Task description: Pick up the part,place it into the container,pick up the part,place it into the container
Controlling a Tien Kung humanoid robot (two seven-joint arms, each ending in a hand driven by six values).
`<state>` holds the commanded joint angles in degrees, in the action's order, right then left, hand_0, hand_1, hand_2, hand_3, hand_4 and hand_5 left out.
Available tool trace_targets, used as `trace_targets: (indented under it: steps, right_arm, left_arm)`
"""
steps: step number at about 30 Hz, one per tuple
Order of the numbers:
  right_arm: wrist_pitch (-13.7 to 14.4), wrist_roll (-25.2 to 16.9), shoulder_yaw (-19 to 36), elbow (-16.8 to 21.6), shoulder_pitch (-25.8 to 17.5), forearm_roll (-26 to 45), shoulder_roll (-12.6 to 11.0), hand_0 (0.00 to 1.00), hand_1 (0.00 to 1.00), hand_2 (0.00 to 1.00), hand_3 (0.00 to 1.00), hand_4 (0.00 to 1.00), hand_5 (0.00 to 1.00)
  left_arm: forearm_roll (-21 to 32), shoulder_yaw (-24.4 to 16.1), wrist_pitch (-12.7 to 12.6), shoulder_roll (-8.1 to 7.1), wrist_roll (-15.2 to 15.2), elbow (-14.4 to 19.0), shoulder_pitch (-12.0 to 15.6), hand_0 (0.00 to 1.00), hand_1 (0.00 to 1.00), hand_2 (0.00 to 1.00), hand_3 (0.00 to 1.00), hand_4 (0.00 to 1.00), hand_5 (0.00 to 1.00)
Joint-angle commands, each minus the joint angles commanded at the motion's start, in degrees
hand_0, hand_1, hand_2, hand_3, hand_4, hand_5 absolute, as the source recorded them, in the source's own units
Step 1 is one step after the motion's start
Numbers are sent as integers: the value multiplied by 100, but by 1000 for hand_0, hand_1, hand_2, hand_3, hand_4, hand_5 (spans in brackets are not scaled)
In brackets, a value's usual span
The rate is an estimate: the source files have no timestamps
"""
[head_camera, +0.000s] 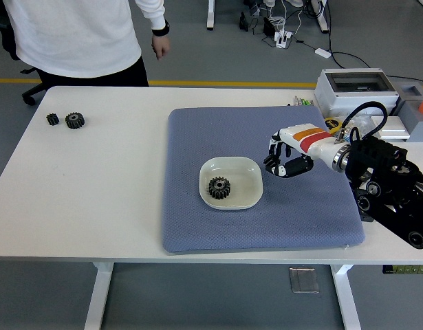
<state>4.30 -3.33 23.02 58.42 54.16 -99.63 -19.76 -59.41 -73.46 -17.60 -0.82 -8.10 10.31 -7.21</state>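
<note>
A black gear (219, 187) is seen lying flat in the left part of a shallow white dish (247, 177), which is set near the middle of a blue-grey mat (197, 137) spread over the right half of the white surface (94, 192). Nothing is held against the gear, and it is touched by neither hand nor person. Just to the right of the dish, above the mat, the right hand (285, 159) is held, reached in from the right edge on a white forearm marked with orange and red stripes and joined to a black arm. Its black fingers (273, 155) are loosely curled and pointed down and leftward toward the dish rim, and nothing is gripped in them; a small gap is kept between them and the dish. The left hand is not shown. At the far left of the surface, well apart from the mat, two more black gears are placed side by side, a smaller gear (53, 119) on the left and a larger gear (75, 120) just beside it. At the far right, a grey box with a clear lid (355, 89) is seen, with assorted small items next to it. At the far edge, on the left, a person in a white top (73, 34) is standing, with one hand (159, 45) hung at the side, clear of the surface.
</note>
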Motion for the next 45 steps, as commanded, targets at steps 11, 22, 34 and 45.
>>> trace_targets:
  steps: [11, 22, 34, 45]
  right_arm:
    - [-188, 106, -566, -128, 253, -37, 524, 196, 415, 506, 509, 693, 344]
    - [-310, 104, -646, -309, 339, -15, 685, 184, 417, 558, 549, 785, 342]
    - [-374, 109, -685, -432, 360, -31, 724, 181, 418, 683, 745, 939, 392]
    - [-316, 98, -599, -412, 304, -53, 663, 177, 416, 687, 760, 946, 395]
  left_arm:
    - [-12, 11, -17, -28, -5, 0, -36, 607, 568, 646, 558, 645, 569]
    - [-13, 71, -25, -59, -23, 0, -80, 605, 562, 646, 558, 646, 568]
    - [-28, 58, -29, -64, -25, 0, -91, 601, 559, 647, 559, 646, 567]
    - [-70, 33, -25, -58, -43, 0, -49, 600, 559, 647, 559, 647, 568]
